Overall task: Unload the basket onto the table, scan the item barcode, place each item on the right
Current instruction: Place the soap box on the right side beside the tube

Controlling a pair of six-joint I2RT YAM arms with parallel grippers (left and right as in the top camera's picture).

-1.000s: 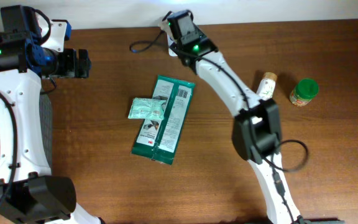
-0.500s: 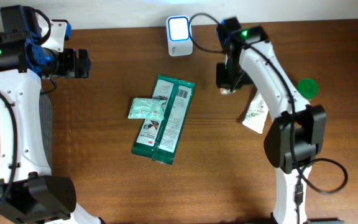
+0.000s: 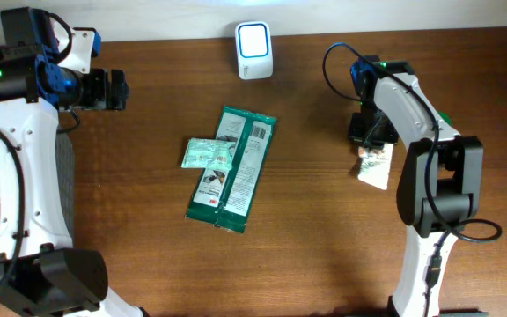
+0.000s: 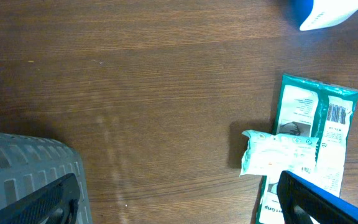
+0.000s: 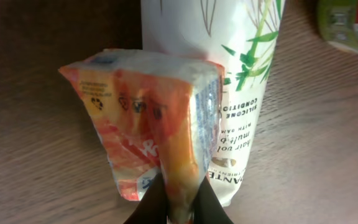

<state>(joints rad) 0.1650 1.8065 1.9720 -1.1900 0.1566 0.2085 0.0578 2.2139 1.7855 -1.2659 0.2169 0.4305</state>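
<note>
Right gripper [image 5: 178, 200] pinched shut on seam of orange packet [image 5: 154, 130]; packet sits just ahead of jaws, over white tube [image 5: 241, 87]. Edge grip likely leaves printed faces free for scanner [image 3: 254, 40], well apart from gripper. Left gripper [image 3: 115, 91] wide open, empty, parked aside.

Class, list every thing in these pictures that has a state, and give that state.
left gripper: open, empty.
right gripper: shut on orange packet.
scanner: face lit.
green package: flat, barcode up.
pale packet: lying partly on green package.
white tube: lying flat.
</note>
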